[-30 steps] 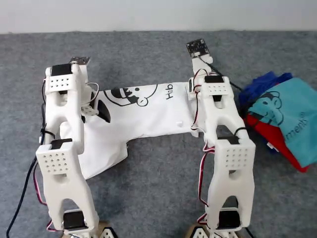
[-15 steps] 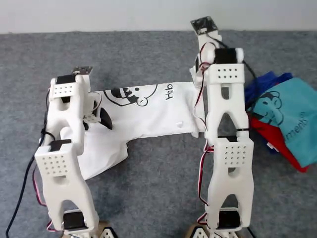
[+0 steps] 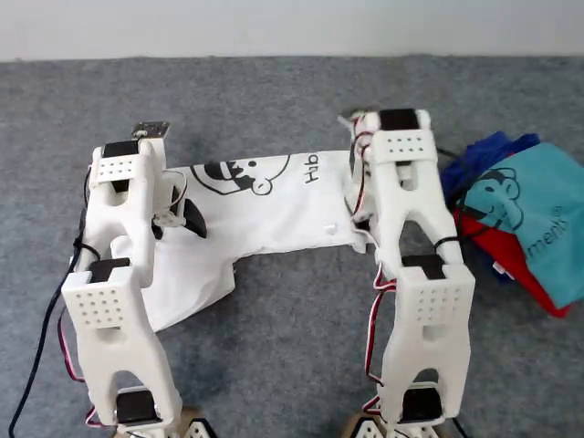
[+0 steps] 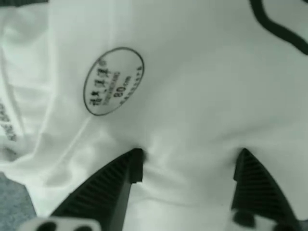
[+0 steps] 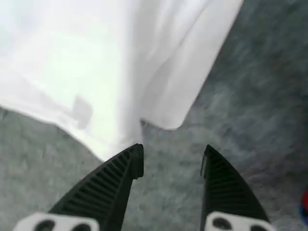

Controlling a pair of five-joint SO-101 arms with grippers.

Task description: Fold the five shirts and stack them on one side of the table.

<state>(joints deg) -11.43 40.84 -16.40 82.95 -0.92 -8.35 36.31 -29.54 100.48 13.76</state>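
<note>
A white shirt [image 3: 274,205] with a black cartoon print lies partly spread on the grey carpet [image 3: 301,347], one side bunched toward the near left. My left gripper [image 4: 190,166] is open just above the cloth near a round printed label [image 4: 114,81]; from above, it [image 3: 187,217] hangs over the shirt's left part. My right gripper [image 5: 173,159] is open at the shirt's right edge [image 5: 168,91], one finger over the hem and one over carpet. The right arm [image 3: 401,173] covers that edge in the high view.
A pile of shirts lies at the right: a teal one [image 3: 534,219] on top, red [image 3: 493,242] beneath, blue [image 3: 474,160] behind. Grey carpet stretches bare along the far side and between the arm bases. A pale wall [image 3: 292,27] bounds the far edge.
The right arm stretched away half a second ago, then came back above the shirt's right edge. The left arm shifted slightly nearer early on. The shirt has barely moved.
</note>
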